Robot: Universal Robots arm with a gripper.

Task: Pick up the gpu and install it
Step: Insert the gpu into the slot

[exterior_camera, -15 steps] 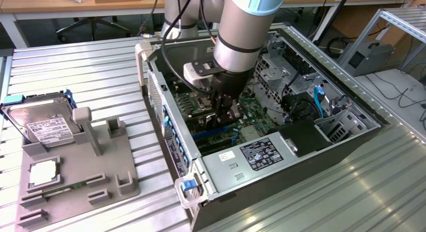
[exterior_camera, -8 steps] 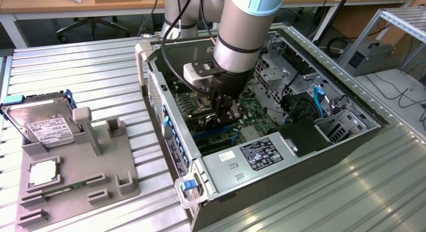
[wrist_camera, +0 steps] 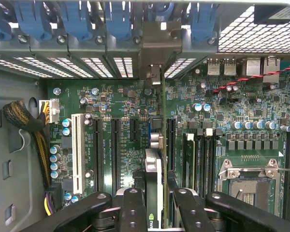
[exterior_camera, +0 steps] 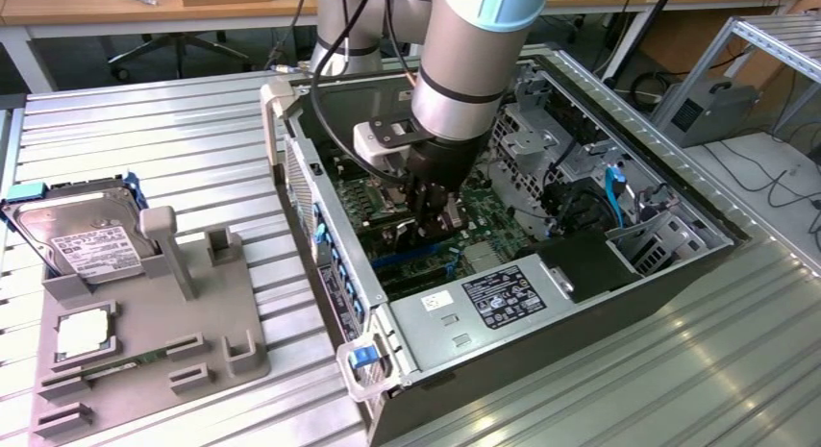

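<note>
My gripper reaches down into the open computer case, just above the green motherboard. In the wrist view the gpu appears edge-on as a thin dark card between the black fingers. My gripper is shut on it. The card stands upright over the motherboard in line with the long black expansion slots. Its far end reaches the metal bracket area at the case's rear wall. Whether the card is fully seated in its slot I cannot tell.
Blue slot latches line the rear wall. A CPU socket and a braided cable bundle flank the slots. Outside the case, at the exterior view's left, a grey fixture carries a silver hard drive and a green memory stick.
</note>
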